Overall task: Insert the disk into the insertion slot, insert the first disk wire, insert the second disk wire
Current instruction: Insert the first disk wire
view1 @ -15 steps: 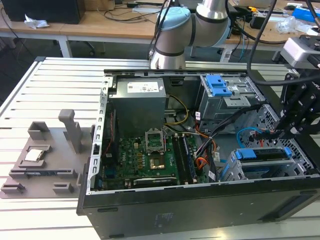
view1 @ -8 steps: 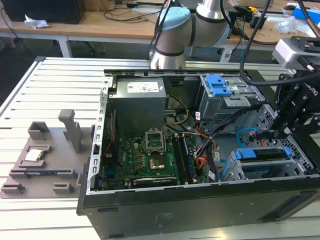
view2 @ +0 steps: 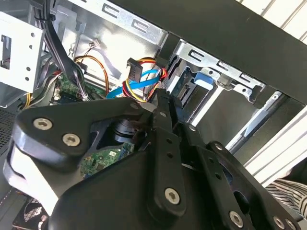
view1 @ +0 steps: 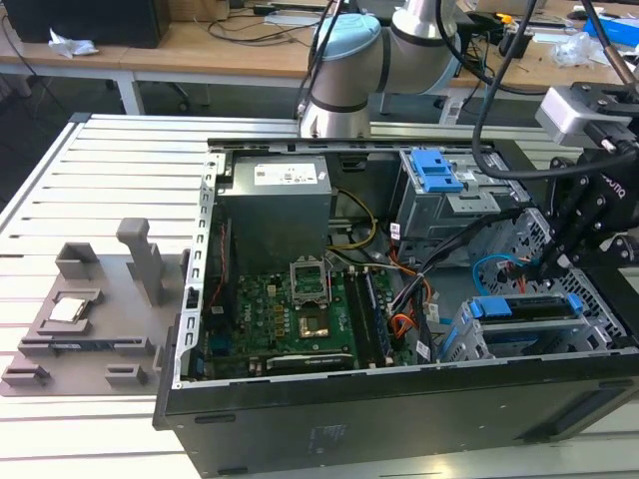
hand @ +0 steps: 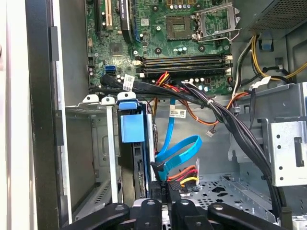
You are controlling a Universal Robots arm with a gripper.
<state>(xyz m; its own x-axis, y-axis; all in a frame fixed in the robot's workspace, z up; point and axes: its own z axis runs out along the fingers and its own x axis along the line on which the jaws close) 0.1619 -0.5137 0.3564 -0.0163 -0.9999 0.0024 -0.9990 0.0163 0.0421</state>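
Bright even light, soft shadows (some glare)

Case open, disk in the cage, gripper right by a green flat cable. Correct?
Not quite: the flat cable is blue, not green. The first wrist view shows it looping close to the gripper. The rest holds: the case is open and the disk sits in the cage.

- no print here can be read with certainty.
- white label [view1: 285, 176] on the power supply [view1: 275, 215], twelve o'clock of the motherboard [view1: 290, 319]: too small.
- white tags [hand: 128, 82] on the black cable bundle [hand: 158, 89]: barcode-like marks only.
- white lettering on the gripper [view1: 546, 269] body: unclear.
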